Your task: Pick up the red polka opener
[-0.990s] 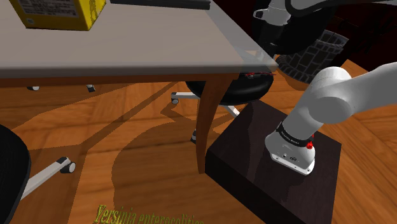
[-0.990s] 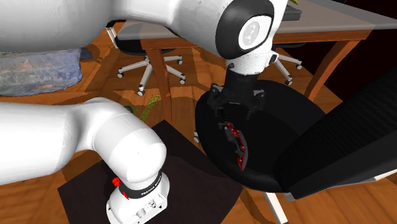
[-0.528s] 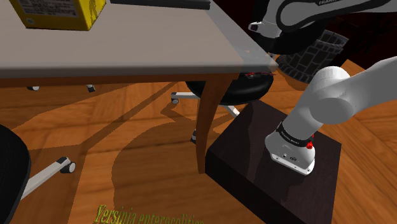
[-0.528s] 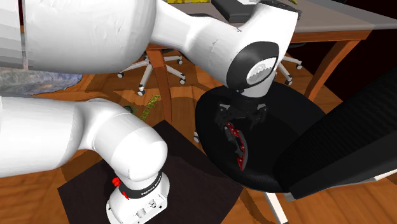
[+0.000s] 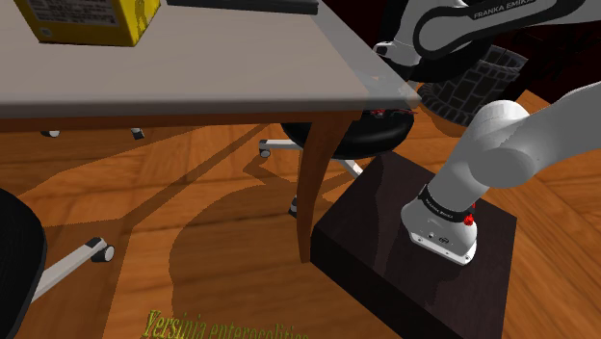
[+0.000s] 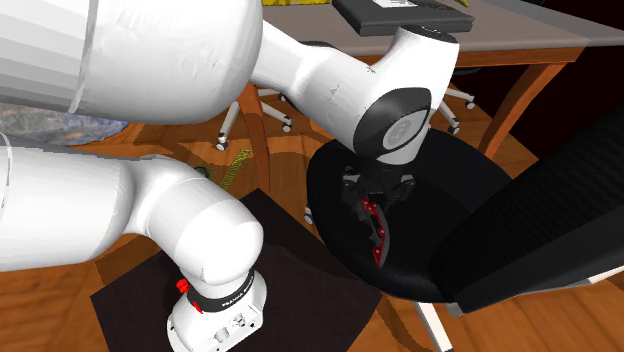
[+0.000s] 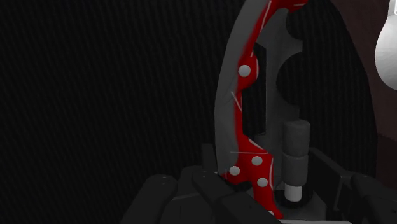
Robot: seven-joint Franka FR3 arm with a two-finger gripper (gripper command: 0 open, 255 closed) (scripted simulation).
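The red opener (image 7: 245, 70) with white dots and a grey metal head lies flat on the black seat of an office chair (image 6: 440, 200). In the second exterior view, my black gripper (image 6: 375, 193) hangs straight down over the upper end of the opener (image 6: 377, 235), close to the seat. In the wrist view, the gripper (image 7: 264, 194) is open. Its fingers (image 7: 172, 197) stand apart on either side of the opener's dotted handle without visibly clasping it. In the shoulder view, a sliver of the red opener (image 5: 390, 113) peeks out past the table corner.
A grey-topped table (image 5: 193, 67) with brown wooden legs stands beside the chair, carrying a yellow box (image 5: 91, 19) and a dark flat device (image 6: 400, 14). The chair's backrest (image 6: 540, 230) rises close to the gripper. The dark stand (image 5: 414, 250) sits on a wooden floor.
The arm's wrist has swung down and the gripper has dropped lower over the opener, nearer the chair seat. The opener has not moved.
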